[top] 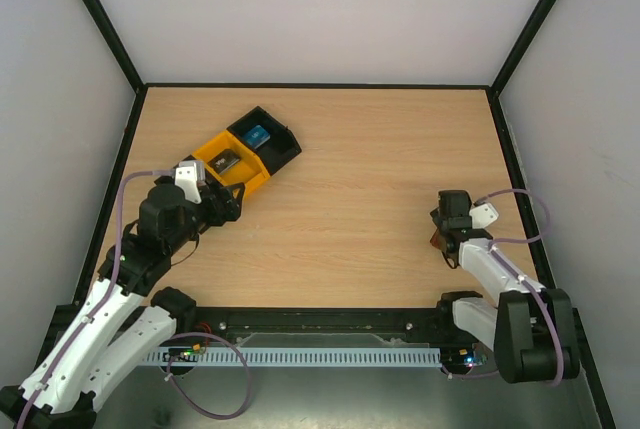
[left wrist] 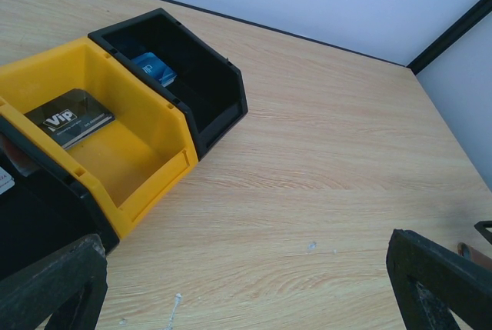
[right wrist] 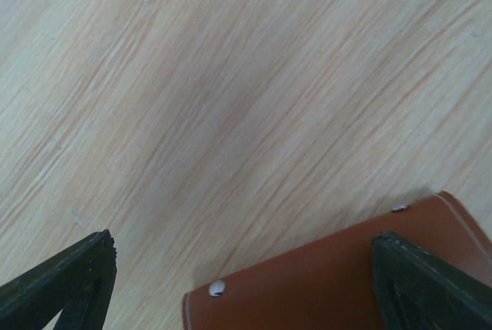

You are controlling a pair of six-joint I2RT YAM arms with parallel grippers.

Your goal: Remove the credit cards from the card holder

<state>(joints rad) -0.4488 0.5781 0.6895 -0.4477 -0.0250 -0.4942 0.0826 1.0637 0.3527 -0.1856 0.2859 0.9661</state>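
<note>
The right claw point(top: 448, 239) hangs over the brown card holder point(top: 437, 241) at the right of the tabletop point(top: 380, 169). Left wrist: left claw point(left wrist: 244, 265) spread wide, empty; grey card point(left wrist: 69, 117) in yellow tray point(left wrist: 146, 191), blue card point(left wrist: 154, 67) in black tray point(left wrist: 223, 111). Right wrist: claw splayed astride the holder, its visible long edge slanting up-right.

A dark grey card point(left wrist: 69, 117) lies in the yellow tray point(left wrist: 154, 184), a blue card point(left wrist: 154, 67) in the black tray point(left wrist: 221, 108).

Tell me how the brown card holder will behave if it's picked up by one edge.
The card holder looks like smooth leather, so it probably flexes rather than stays rigid. Lying flat on the wooden table, it should slide when pushed, not roll or tip.
</note>
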